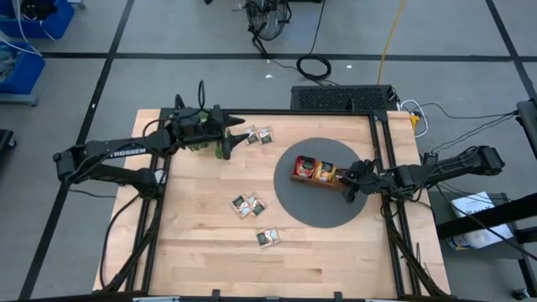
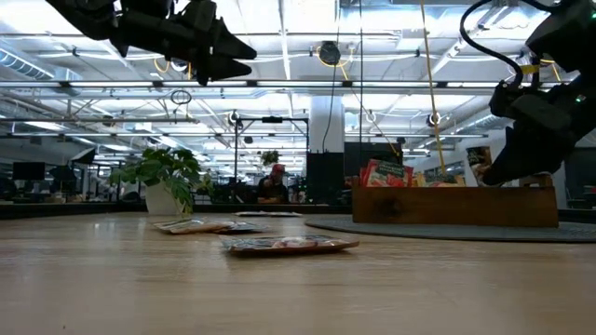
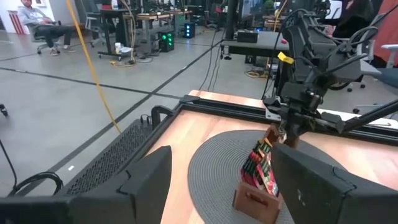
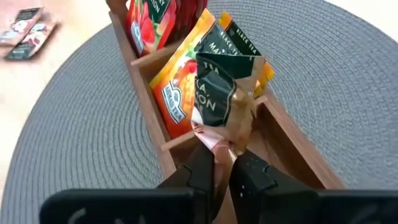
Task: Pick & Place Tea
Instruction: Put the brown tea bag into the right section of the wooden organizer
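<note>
A: What's the biggest thing here?

B: The desk (image 1: 201, 252), pale planked wood in a black metal frame. On its right part lies a round grey woven mat (image 1: 294, 205), ribbed in rings.

A: And on the mat?

B: A long brown wooden tray (image 4: 292, 146) with three compartments. Glossy red sachets (image 4: 144, 25) stand in one end compartment and orange-yellow ones (image 4: 177, 93) in the middle.

A: The arms?

B: Both are dark and jointed. The right tool (image 4: 225, 167) is at the tray's other end compartment, its fingers nearly together, pinching the bottom edge of a crumpled white-green sachet (image 4: 221, 93) that leans against the orange ones. The left tool (image 1: 237, 137) hangs above the desk's far left part, fingers spread, holding nothing.

A: Smaller bits?

B: A leafy green plant (image 2: 166, 175) in a white pot, under the left arm. Flat square sachets lie loose on the bare wood: a pair near the left tool (image 1: 261, 134), a pair mid-desk (image 1: 247, 204), one nearer the front (image 1: 268, 238).
</note>
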{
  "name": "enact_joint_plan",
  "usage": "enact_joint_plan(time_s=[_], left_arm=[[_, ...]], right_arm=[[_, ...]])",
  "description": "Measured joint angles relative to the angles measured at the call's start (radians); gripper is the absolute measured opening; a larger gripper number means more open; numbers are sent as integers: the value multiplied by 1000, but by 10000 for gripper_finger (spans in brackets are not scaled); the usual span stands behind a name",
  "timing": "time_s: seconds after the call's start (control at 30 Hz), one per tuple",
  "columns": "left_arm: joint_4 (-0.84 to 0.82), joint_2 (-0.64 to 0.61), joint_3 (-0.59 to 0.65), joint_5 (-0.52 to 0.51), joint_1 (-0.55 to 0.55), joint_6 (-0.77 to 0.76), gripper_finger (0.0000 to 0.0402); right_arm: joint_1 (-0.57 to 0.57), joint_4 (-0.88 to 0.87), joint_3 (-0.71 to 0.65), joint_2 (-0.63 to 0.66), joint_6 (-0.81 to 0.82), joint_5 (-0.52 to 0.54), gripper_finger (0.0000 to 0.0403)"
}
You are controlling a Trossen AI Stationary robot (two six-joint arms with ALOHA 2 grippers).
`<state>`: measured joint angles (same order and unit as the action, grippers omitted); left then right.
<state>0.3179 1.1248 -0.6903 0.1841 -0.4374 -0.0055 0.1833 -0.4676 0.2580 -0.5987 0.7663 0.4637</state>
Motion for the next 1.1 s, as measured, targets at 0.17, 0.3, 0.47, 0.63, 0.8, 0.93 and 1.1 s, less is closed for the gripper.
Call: enact_joint_plan(time_s=[0.17, 0.3, 0.47, 0.63, 0.8, 0.93, 1.1], left_arm=[[0, 0, 0, 0, 0, 0, 271], [0, 0, 0, 0, 0, 0, 271], [0, 0, 0, 0, 0, 0, 271], [0, 0, 0, 0, 0, 0, 271], [0, 0, 0, 0, 0, 0, 271], [0, 0, 0, 0, 0, 0, 271], [0, 1, 0, -1, 0, 0, 271]], right_arm=[[0, 9, -3, 3, 48, 8, 48], [0, 21, -3, 5, 53, 6, 64], [0, 52, -5, 5, 53, 4, 85], [0, 57, -5, 5, 46, 4, 104], [0, 57, -5, 5, 54, 5, 104], [0, 53, -5, 5, 58, 5, 101], [0, 53, -4, 5, 59, 6, 114]])
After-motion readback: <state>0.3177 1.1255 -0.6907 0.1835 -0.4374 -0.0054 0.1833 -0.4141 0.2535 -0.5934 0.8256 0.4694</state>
